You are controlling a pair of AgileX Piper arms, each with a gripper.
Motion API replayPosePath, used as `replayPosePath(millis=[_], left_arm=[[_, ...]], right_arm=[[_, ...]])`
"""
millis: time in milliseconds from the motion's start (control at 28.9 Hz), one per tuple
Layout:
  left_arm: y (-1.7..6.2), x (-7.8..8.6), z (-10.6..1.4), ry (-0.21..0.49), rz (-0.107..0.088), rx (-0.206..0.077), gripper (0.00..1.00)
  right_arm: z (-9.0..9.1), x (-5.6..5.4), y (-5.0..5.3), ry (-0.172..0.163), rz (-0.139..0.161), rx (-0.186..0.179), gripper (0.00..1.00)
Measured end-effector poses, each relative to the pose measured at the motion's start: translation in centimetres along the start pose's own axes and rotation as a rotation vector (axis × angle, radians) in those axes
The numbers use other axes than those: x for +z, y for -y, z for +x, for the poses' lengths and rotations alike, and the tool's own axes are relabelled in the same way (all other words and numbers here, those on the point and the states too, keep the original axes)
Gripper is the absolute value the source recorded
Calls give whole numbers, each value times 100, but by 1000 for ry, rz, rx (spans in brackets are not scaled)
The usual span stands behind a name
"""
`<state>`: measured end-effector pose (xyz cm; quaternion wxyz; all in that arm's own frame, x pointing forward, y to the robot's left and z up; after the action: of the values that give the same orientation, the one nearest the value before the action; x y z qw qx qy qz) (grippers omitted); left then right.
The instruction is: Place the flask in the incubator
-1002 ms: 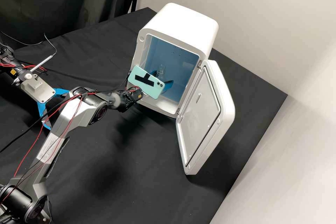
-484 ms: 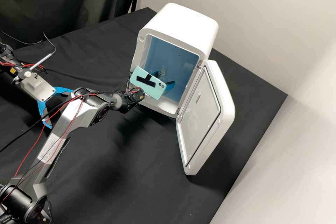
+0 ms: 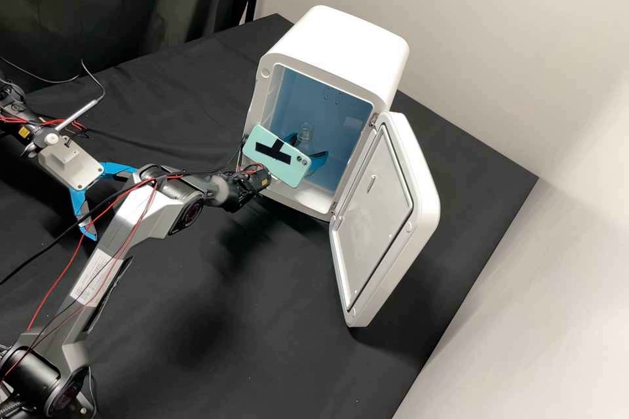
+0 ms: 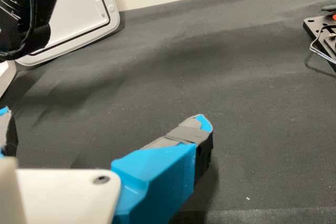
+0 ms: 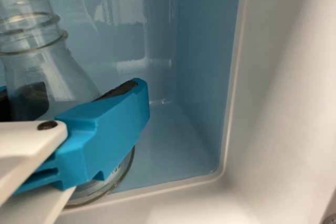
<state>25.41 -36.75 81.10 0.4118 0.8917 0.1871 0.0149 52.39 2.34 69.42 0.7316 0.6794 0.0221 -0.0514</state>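
Left end effector (image 4: 102, 121) low over black surface (image 3: 229, 314) at far left, fingers spread wide. Right end effector (image 5: 71, 98) inside incubator (image 3: 341, 46), fingers clamped on flask (image 5: 37, 51). Flask upright, low in blue chamber near front opening. White door (image 3: 386, 209) swung open at right.

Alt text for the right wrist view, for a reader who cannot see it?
A clear glass flask with a threaded neck is held in the right gripper, a bright blue finger against its side, inside the pale blue chamber of the white incubator. Its base is low, near the chamber's front lip.
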Motion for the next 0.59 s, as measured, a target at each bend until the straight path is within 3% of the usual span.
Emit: replayPosePath(millis=[587], left_arm=[[0, 0, 0, 0, 0, 0, 100]], right_arm=[[4, 22, 22, -1, -1, 4, 0]])
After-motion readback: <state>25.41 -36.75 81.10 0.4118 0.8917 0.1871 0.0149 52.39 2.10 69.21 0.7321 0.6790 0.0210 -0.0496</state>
